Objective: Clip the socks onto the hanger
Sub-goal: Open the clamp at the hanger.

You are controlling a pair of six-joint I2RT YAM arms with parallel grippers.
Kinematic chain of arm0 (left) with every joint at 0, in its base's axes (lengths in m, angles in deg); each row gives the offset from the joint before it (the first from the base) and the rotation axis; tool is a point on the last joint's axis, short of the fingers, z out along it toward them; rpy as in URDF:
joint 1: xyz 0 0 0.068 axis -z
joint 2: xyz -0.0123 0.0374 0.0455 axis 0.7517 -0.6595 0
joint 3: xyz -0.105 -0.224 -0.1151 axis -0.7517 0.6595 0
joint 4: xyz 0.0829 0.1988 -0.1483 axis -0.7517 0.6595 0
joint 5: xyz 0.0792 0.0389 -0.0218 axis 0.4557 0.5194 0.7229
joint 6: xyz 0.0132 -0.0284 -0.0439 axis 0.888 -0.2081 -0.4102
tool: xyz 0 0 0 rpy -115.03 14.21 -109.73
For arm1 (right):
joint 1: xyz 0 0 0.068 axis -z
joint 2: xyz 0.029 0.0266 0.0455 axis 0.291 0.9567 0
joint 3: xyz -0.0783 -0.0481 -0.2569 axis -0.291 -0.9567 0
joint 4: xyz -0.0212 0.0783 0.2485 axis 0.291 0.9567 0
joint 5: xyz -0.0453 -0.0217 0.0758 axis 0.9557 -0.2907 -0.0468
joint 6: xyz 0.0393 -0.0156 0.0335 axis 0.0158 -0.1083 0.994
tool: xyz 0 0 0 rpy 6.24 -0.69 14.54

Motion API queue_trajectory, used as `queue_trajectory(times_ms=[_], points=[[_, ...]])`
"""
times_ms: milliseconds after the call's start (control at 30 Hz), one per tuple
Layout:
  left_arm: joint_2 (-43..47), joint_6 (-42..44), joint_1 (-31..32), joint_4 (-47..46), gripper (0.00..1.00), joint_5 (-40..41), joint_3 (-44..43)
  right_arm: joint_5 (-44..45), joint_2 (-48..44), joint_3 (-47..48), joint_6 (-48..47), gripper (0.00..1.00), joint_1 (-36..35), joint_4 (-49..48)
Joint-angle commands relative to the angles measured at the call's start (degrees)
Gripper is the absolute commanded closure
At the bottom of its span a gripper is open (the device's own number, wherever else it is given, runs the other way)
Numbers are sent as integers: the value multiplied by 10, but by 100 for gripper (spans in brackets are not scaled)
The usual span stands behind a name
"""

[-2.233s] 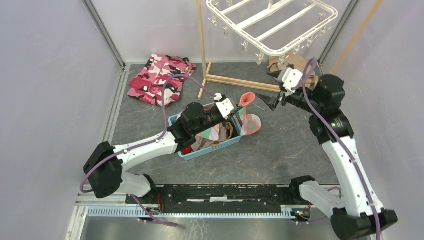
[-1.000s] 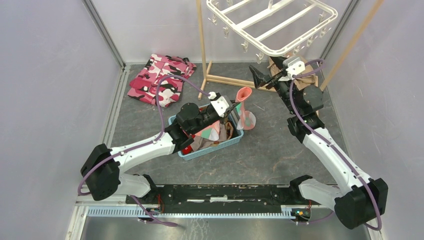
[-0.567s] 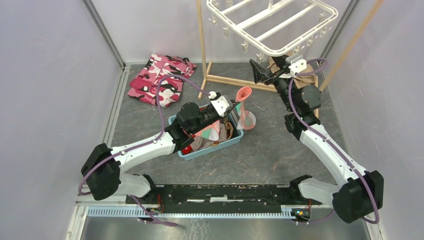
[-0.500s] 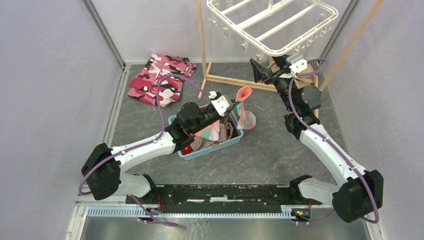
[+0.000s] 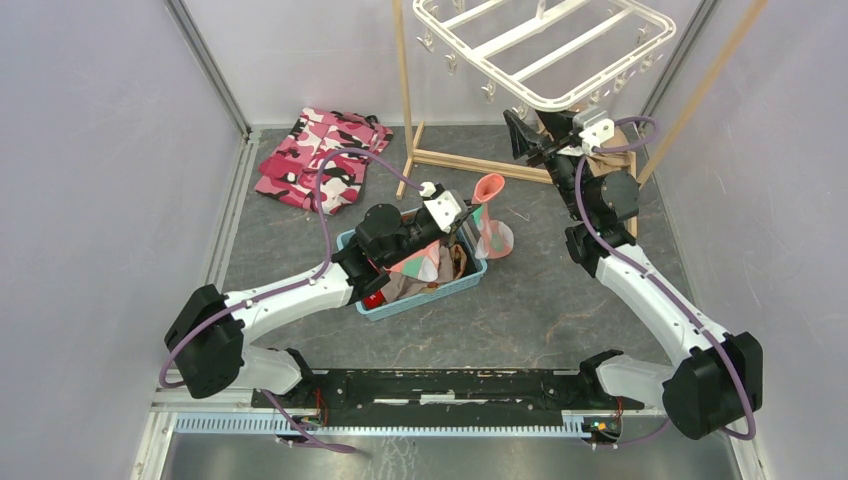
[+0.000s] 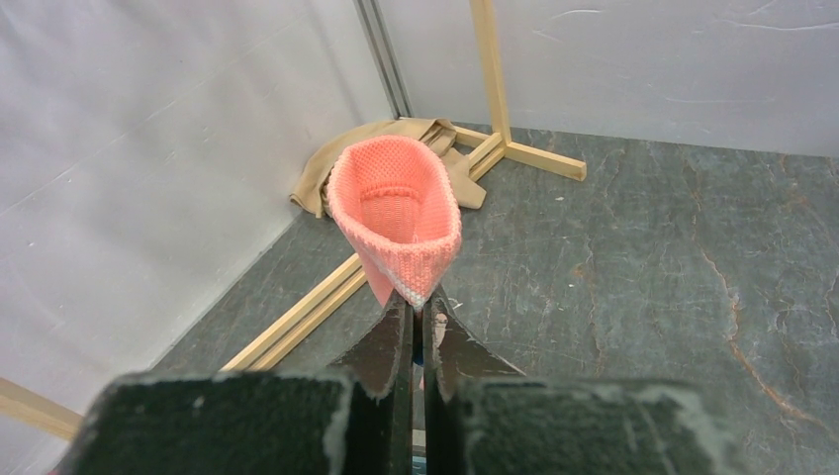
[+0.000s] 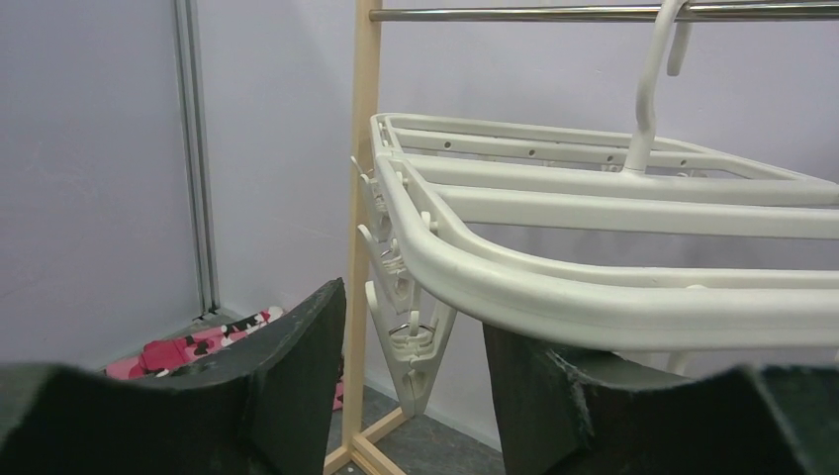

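Above the far right corner of the table, the right gripper brackets a clip peg on the hanger rim. Its fingers are part open and hold nothing. Nearer the table's middle, over the basket, the left gripper has its fingers closed on a salmon sock at the cuff. The step looks like opening the peg. Next, squeeze it and lift the cuff into its mouth.

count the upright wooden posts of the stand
2. The left post stands just left of the white hanger. The right post rises at the far right, by the wall. The low floor rails are not counted, and the hanger may hide more.
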Motion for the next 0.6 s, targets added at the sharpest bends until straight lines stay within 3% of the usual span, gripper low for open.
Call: queue_trajectory(times_ms=[0, 267, 567], points=[[3, 19, -2, -19, 98, 8, -24, 1, 3, 17, 6, 45, -3, -40], [1, 18, -2, -18, 98, 6, -28, -6, 1, 16, 3, 72, -2, -42], [-32, 21, -10, -14, 98, -7, -74, -3, -6, 31, 16, 90, -2, -7]])
